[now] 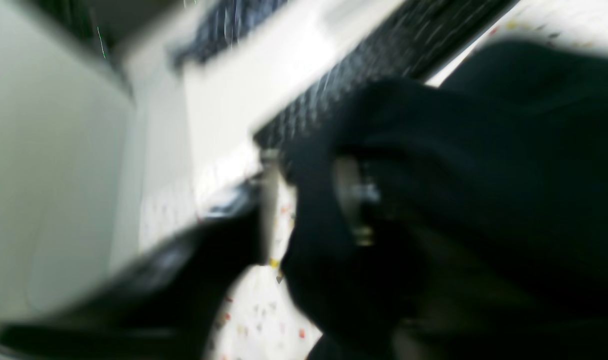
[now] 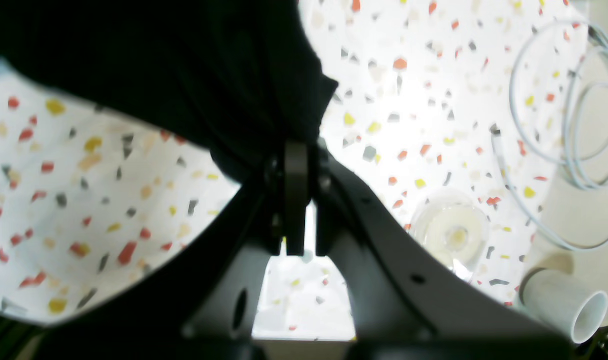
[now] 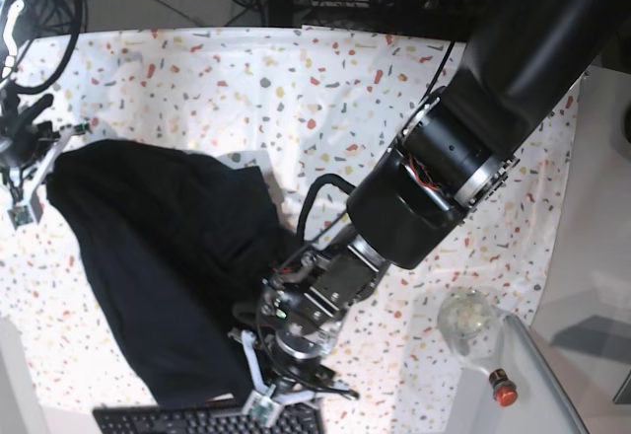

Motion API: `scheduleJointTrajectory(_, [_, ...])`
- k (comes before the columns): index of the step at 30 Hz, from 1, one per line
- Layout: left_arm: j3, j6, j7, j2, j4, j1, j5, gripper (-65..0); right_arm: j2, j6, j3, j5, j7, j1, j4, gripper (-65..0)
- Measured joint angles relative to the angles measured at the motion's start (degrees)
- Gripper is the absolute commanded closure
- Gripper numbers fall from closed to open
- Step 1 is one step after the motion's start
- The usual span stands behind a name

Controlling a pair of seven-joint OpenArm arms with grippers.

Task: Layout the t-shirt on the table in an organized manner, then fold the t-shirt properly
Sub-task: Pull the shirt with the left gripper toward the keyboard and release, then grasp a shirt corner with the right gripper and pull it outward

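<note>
Black t-shirt (image 3: pixel 163 256) lies crumpled on the left half of the speckled table (image 3: pixel 325 89), its lower edge just beside a black keyboard (image 3: pixel 202 420). Right gripper (image 2: pixel 297 150), at the shirt's upper-left corner in the base view, has its jaws pinched tight on a fold of the shirt. Left gripper (image 3: pixel 286 380) sits low at the shirt's bottom-right edge by the keyboard; its wrist view is too blurred, so can't tell if fabric is held in its partly open jaws.
</note>
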Motion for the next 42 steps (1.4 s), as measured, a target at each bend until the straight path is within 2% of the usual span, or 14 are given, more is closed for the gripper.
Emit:
scheduleJointTrajectory(1, [0.0,0.0,-1.0,0.3,0.0,-0.3,-1.6,-50.7,0.5,0.0,0.0,-0.3,-0.1,0.4,-0.7,0.0])
scheduleJointTrajectory(3, [-0.4,-0.1,-1.8,1.3,0.1,-1.0,-3.6,-64.7,1.3,0.0,0.0,-0.4,-0.2,0.5,-1.6,0.0])
scheduleJointTrajectory(8, [-0.8,-0.5,-2.4,0.7,2.6,2.4,-4.3,-65.0,1.8,0.0,0.1,-0.3,-0.3,2.4,-3.8,0.0])
scheduleJointTrajectory(13, [-10.8,0.5,0.2,-4.3,14.2,11.6,-4.7,-65.0,2.2,-0.1,0.3,-0.3,-0.6,3.9,-4.0,0.0])
scheduleJointTrajectory(19, [-20.8,-0.8,8.1,-13.4,44.0,33.0,-5.0,-65.0,2.5,-0.3,0.3,-0.1,0.0,9.0,-7.9,0.0])
scheduleJointTrajectory(23, [-34.1,0.8,8.4,-20.7,57.4,50.4,-4.8,-65.0,2.3,-0.2,3.4,0.1,-0.4,14.6,-17.7,0.0])
scheduleJointTrajectory(26, [-40.8,1.6,7.0,-24.2,63.7,60.3,-3.9,-65.0,2.3,-0.5,7.8,-0.8,-0.4,20.5,-25.7,0.0])
scheduleJointTrajectory(27, [-41.9,0.9,7.2,-24.9,65.1,63.1,-3.8,-65.0,2.6,-0.5,8.7,-1.2,0.1,22.3,-28.3,0.0])
scheduleJointTrajectory(32, [-46.5,-10.0,7.7,-24.3,67.1,74.1,-4.7,-65.0,2.6,-0.5,10.1,-1.0,2.7,26.8,-35.2,0.0])
scheduleJointTrajectory(33, [-47.8,-10.9,7.7,-24.3,66.8,75.4,-4.6,-65.0,2.6,-0.5,10.1,-1.1,2.7,26.9,-35.3,-3.6])
scheduleJointTrajectory(36, [-50.9,-13.2,7.6,-23.8,66.2,77.9,-3.9,-65.0,1.9,-0.7,10.2,-1.0,-0.1,26.1,-33.2,-28.5])
scheduleJointTrajectory(37, [-51.5,-13.8,7.3,-22.9,66.2,78.2,-4.0,-65.0,1.2,-1.0,10.3,-0.9,-0.2,25.1,-31.2,-33.9])
scheduleJointTrajectory(39, [-52.6,-15.6,7.3,-20.6,66.2,78.9,-4.0,-65.0,-1.8,-0.9,11.5,-0.4,0.0,21.7,-24.4,-39.5])
scheduleJointTrajectory(42, [-53.1,-18.1,7.6,-18.8,66.2,79.8,-3.9,-65.0,-9.6,-0.9,16.7,-0.5,-0.5,15.2,-14.7,-40.4])
